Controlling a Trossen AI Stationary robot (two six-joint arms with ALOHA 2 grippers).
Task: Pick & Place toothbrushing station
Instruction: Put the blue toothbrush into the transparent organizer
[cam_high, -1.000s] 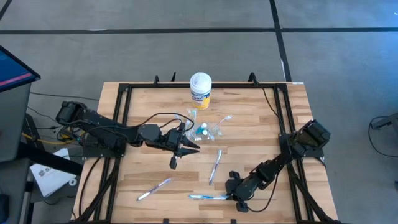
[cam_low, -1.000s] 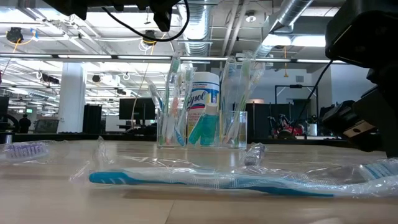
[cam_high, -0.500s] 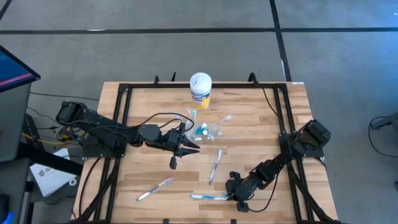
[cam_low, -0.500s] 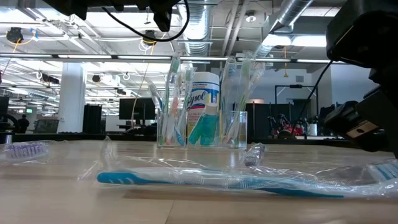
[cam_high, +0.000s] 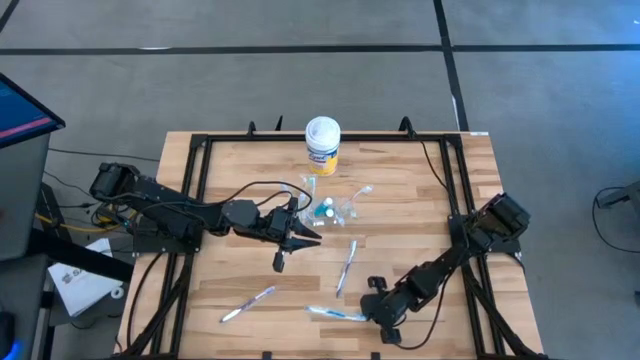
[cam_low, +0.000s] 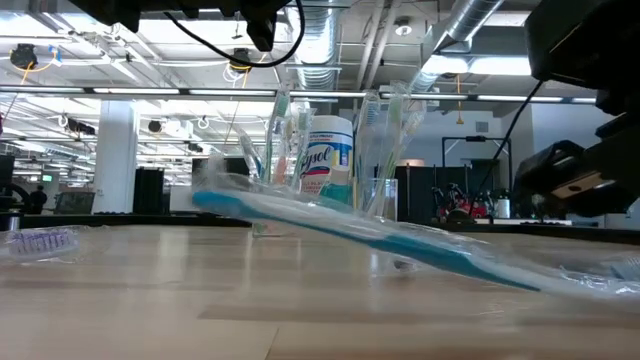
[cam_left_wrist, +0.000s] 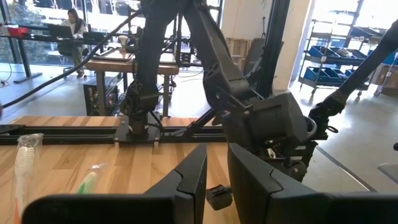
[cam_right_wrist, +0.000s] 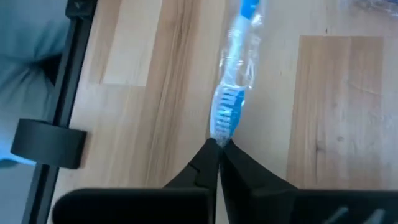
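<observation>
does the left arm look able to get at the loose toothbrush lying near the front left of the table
Probably yes. That toothbrush lies flat on bare wood with nothing on or against it, and the left gripper hovers just behind it with no object between. The right gripper is busy with the blue wrapped toothbrush, off to the side.

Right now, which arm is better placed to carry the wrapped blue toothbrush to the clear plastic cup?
Right. The right gripper is shut on the wrapped blue toothbrush at its bristle end, one end raised off the table. The left gripper hangs empty beside the clear plastic cup.
</observation>
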